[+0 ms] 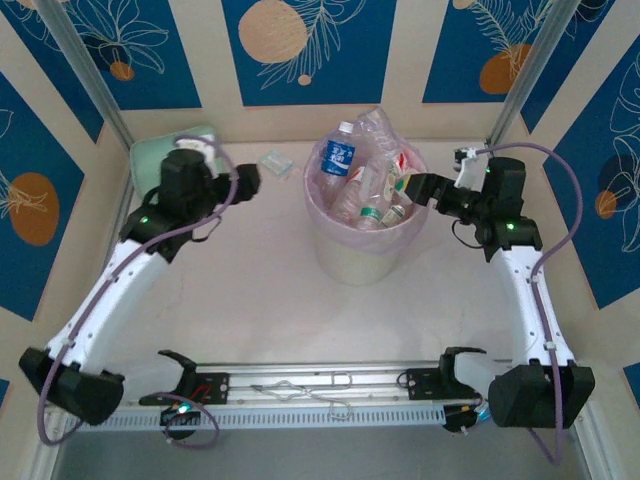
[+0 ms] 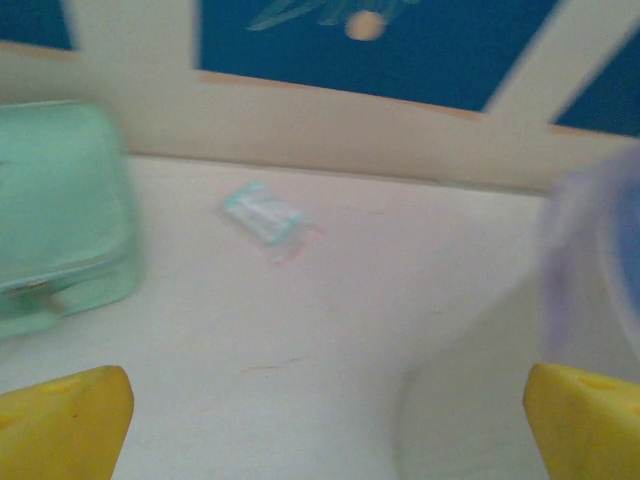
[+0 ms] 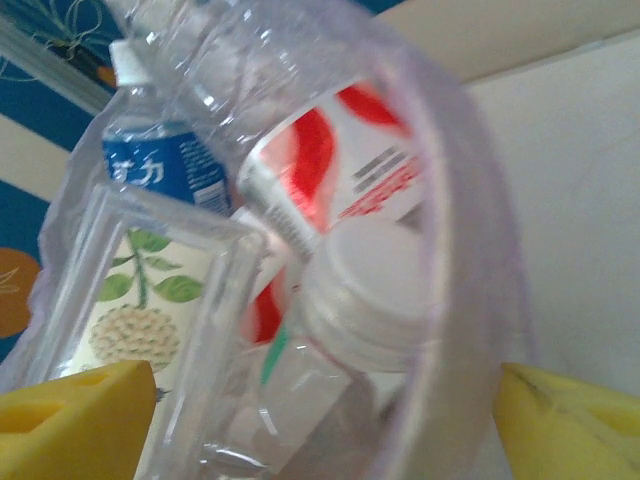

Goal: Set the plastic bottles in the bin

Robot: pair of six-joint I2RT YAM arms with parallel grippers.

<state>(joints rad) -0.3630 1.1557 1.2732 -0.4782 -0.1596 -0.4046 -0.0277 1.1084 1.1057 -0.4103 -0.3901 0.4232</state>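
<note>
The bin [image 1: 352, 262], white with a pink liner, stands at the middle of the table, heaped with plastic bottles [image 1: 362, 185]; a blue-labelled one [image 1: 340, 160] sticks up at its left. My left gripper [image 1: 250, 182] hovers left of the bin, its yellow fingers [image 2: 60, 425] wide open over bare table. My right gripper [image 1: 418, 187] is at the bin's right rim [image 3: 470, 250], open, with nothing held. Close in front of it lie a white-capped bottle [image 3: 370, 290], a red-labelled bottle [image 3: 340, 170], a blue-labelled bottle [image 3: 165, 165] and a clear one with a leaf print [image 3: 140, 310].
A mint-green zip pouch [image 1: 198, 140] lies at the back left corner, behind my left arm. A small clear packet [image 1: 275, 162] lies between it and the bin. Walls close in the back and sides. A metal rail [image 1: 320, 385] runs along the near edge.
</note>
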